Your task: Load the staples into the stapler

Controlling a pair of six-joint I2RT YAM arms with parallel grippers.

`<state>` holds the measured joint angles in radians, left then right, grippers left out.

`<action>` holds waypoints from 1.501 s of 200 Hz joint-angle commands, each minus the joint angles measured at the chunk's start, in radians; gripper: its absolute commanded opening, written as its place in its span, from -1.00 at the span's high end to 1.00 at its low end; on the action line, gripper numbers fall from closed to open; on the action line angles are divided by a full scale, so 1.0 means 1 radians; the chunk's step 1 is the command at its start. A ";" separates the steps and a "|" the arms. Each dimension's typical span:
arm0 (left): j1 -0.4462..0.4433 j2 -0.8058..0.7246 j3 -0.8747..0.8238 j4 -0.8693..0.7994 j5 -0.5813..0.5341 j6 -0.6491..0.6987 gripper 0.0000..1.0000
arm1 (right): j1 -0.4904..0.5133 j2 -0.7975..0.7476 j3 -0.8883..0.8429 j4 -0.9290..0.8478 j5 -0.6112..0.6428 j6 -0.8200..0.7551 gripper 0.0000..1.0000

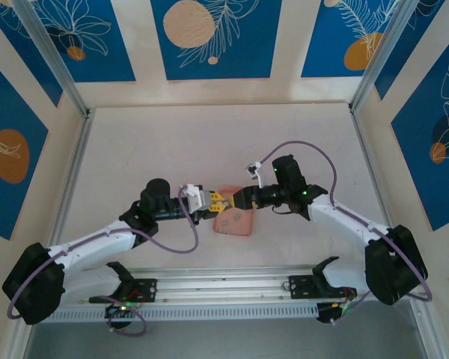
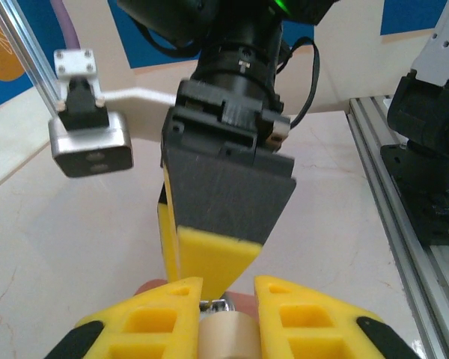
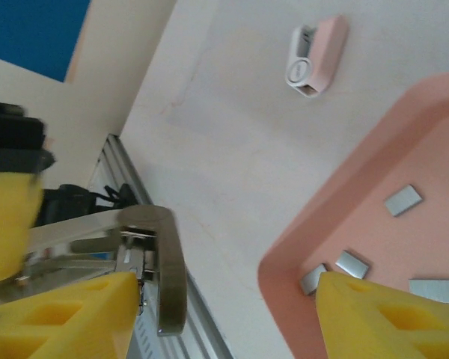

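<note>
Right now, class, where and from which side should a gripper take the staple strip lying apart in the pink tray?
Probably across its two long edges, from straight above: the staple strip lies flat on the tray floor, clear of the other strips and the wall.

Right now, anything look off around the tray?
Nothing looks damaged. The staples lie loose at mixed angles in the pink tray, not lined up, and two sit tight against its rim. A small pink-and-white item lies alone on the table, off the tray.
</note>
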<state>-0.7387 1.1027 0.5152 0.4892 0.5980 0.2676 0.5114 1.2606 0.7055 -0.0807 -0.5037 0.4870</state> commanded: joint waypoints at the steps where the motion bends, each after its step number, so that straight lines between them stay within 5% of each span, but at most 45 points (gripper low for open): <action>1: -0.010 -0.006 0.039 0.089 0.065 -0.016 1.00 | 0.024 0.042 -0.010 0.040 0.048 0.029 -0.30; 116: -0.010 0.022 0.037 0.210 0.009 -0.089 1.00 | 0.108 0.083 -0.010 0.180 0.062 -0.006 -0.34; 195: -0.010 -0.034 0.042 0.063 -0.072 -0.021 1.00 | 0.021 -0.221 -0.121 0.127 0.170 -0.137 -0.55; 226: -0.010 -0.025 0.047 0.058 -0.031 -0.020 1.00 | 0.016 -0.344 -0.143 0.103 0.113 -0.359 -0.65; 265: -0.010 0.004 0.051 0.112 0.053 -0.039 1.00 | 0.035 -0.388 -0.215 0.177 -0.028 -0.802 -0.51; 300: -0.010 0.022 0.061 0.137 0.126 -0.057 0.99 | 0.037 -0.320 -0.180 0.201 -0.094 -0.957 -0.46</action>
<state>-0.7422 1.1149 0.5323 0.5671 0.6323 0.2165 0.5442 0.9012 0.4969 0.0872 -0.5079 -0.2569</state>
